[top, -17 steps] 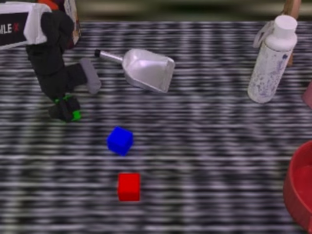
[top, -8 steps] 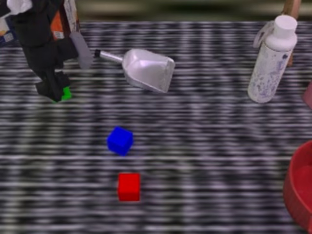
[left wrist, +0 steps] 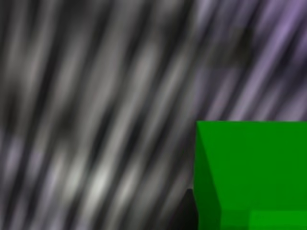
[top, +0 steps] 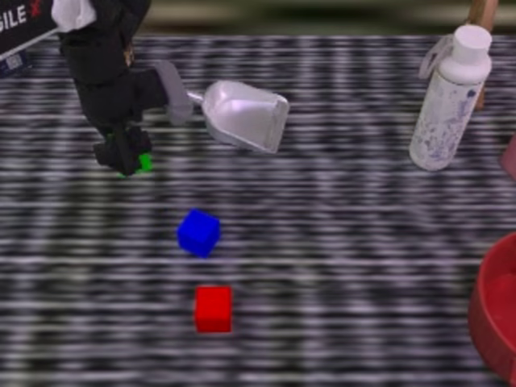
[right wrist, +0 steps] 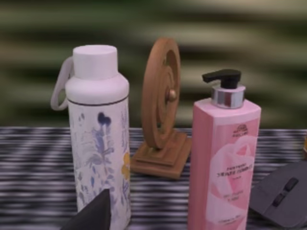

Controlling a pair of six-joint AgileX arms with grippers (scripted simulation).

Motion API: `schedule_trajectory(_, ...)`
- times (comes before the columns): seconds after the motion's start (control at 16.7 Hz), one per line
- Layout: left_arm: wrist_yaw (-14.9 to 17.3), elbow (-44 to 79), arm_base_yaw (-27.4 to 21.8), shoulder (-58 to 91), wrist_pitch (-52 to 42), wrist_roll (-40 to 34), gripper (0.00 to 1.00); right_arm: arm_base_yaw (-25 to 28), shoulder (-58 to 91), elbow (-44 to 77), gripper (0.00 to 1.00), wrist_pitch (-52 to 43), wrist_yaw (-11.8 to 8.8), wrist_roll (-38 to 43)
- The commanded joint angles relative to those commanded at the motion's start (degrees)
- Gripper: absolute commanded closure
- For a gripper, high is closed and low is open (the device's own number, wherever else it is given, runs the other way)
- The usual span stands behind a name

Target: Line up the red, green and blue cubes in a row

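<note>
Carrying the green cube (top: 143,162) is the step in hand: the left gripper (top: 125,156) hangs over the tabletop (top: 347,242) with its fingers pinching the cube, only a sliver of green showing beside the dark fingertips in the top view. The left wrist view confirms the hold — the green cube (left wrist: 252,175) fills one corner of it, close under the camera, with the striped cloth blurred behind.

The other two cubes lie on the tabletop, nearer the camera's lower edge than the gripper and a little to its right: the blue cube (top: 198,232) first, then the red cube (top: 213,309) beyond it, the two apart and roughly in one line. The blue one sits turned at an angle, while the red one lies square.

A grey dustpan (top: 244,115) lies just to the gripper's right. The right arm is parked out of the top view; its wrist camera looks at a white flask (right wrist: 98,129), a wooden disc ornament (right wrist: 162,105) and a pink pump bottle (right wrist: 223,163).

The next move, as I judge it, calls for bringing the green cube down in line with blue and red — at a matching gap — before the fingers part.
</note>
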Motion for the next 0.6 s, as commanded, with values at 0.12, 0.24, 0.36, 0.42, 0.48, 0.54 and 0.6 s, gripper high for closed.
schedule_trajectory(0.12, 0.0, -2.7, -6.0, -2.2, 0.6, -2.5, 1.00, 0.0, 0.0, 0.0, 0.00, 0.0, 0.0, 0.0)
schedule_trajectory(0.24, -0.1, -6.0, -13.3, -4.7, 1.2, -5.4, 1.00, 0.0, 0.0, 0.0, 0.00, 0.0, 0.0, 0.0)
schedule_trajectory(0.36, -0.1, -9.3, -20.8, -7.1, 1.8, -8.3, 1.00, 0.0, 0.0, 0.0, 0.00, 0.0, 0.0, 0.0)
schedule_trajectory(0.42, -0.1, -10.8, -24.2, -8.3, 2.1, -9.6, 1.00, 0.0, 0.0, 0.0, 0.00, 0.0, 0.0, 0.0)
schedule_trajectory(0.48, -0.2, -12.2, -27.2, -9.5, 2.4, -10.9, 1.00, 0.0, 0.0, 0.0, 0.00, 0.0, 0.0, 0.0)
schedule_trajectory(0.54, -0.2, -13.5, -29.6, -10.6, 2.7, -12.0, 1.00, 0.0, 0.0, 0.0, 0.00, 0.0, 0.0, 0.0)
schedule_trajectory(0.6, -0.2, -14.5, -31.4, -11.5, 3.0, -12.9, 1.00, 0.0, 0.0, 0.0, 0.00, 0.0, 0.0, 0.0)
